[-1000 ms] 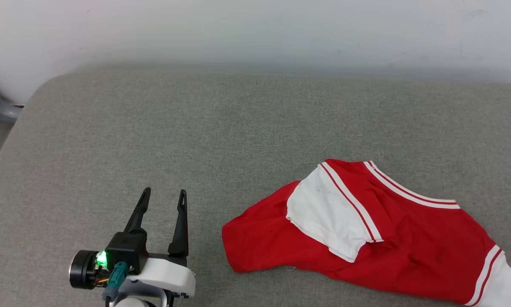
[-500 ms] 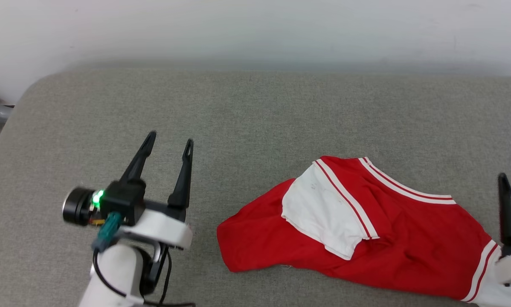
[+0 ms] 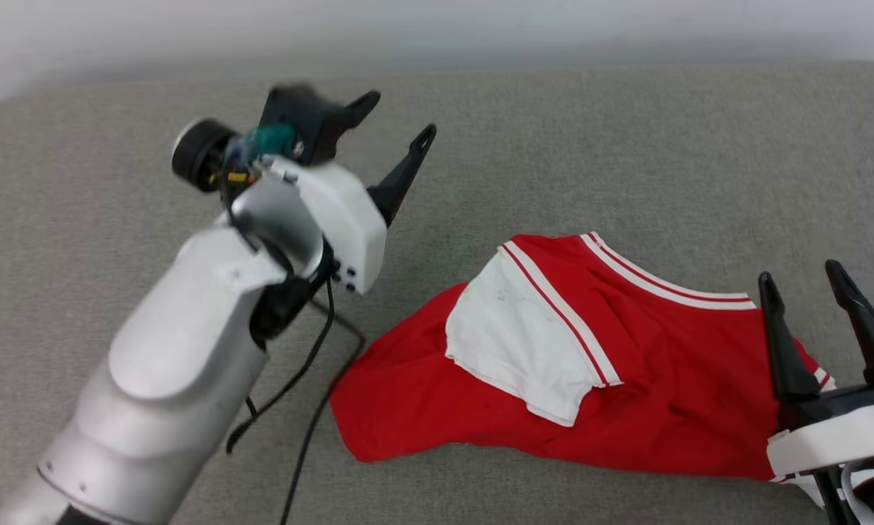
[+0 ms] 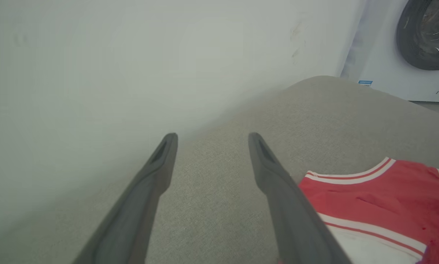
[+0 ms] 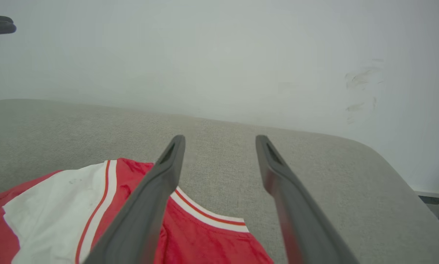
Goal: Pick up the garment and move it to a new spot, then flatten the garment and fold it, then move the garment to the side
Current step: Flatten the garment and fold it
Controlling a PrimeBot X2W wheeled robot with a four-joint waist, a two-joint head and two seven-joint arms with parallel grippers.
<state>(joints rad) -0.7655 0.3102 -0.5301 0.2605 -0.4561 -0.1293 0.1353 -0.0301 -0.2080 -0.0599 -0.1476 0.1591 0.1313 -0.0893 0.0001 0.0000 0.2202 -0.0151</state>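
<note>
The garment point(image 3: 627, 379), a red T-shirt with a white sleeve and striped trim, lies rumpled on the grey cushion point(image 3: 554, 146). It also appears at the lower right of the left wrist view point(image 4: 380, 205) and the lower left of the right wrist view point(image 5: 76, 212). My left gripper point(image 3: 397, 117) is raised above the cushion, up and to the left of the garment, open and empty. My right gripper point(image 3: 802, 281) stands open over the garment's right end, holding nothing.
A white wall point(image 3: 437, 29) runs along the cushion's far edge. A washing machine point(image 4: 406, 47) stands beyond the cushion's rounded end in the left wrist view. Black cables point(image 3: 313, 379) hang from my left forearm near the garment's left edge.
My left arm has risen and swung forward and to the right. My right gripper has come into view at the garment's right end. The camera has tilted down.
</note>
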